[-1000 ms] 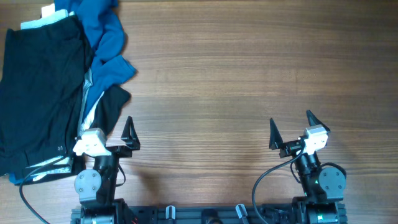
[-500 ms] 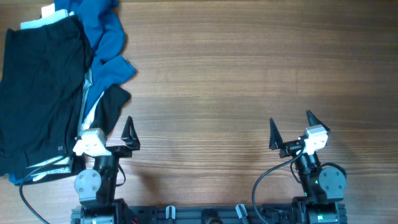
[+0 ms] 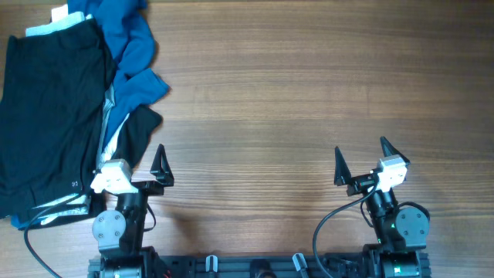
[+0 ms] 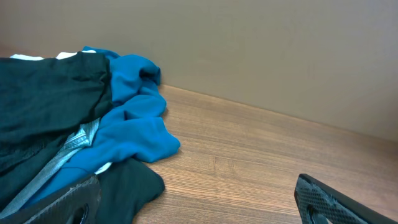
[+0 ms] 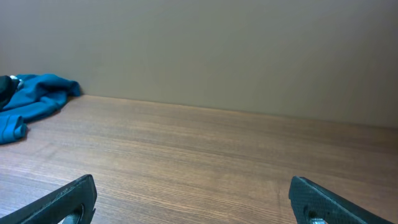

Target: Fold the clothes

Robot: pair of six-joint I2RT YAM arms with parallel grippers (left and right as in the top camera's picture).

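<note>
**Item:** The clothes [image 3: 69, 108] lie in one loose heap at 10 o'clock on the bench [image 3: 309, 93], running off its left edge. A broad black piece [image 3: 46, 116] lies on top. A blue top [image 3: 131, 54] is bunched along its right side, and a pale strip [image 3: 108, 127] shows between them. A smaller black flap [image 3: 143, 127] juts toward the left claw [image 3: 133, 161].

**Handling:** All of it looks soft, limp and light. It should drape and crease when lifted, and no part will hold its shape. The layers overlap, so pulling one piece will likely drag its neighbours. The best hold is judged to be a free hem or corner of the black piece, pinched at two points well apart. Which edge is the waistband cannot be told from above.

**Claws:** The left claw stands just beside the heap's near edge, fingers spread wide, holding nothing. The right claw [image 3: 360, 154] at 5 o'clock is likewise spread wide and empty, well apart from the cloth.

**Surface and room:** The bench is smooth wood grain, and cloth should slide on it readily. A plain beige wall [image 5: 199, 50] closes off the far side.
</note>
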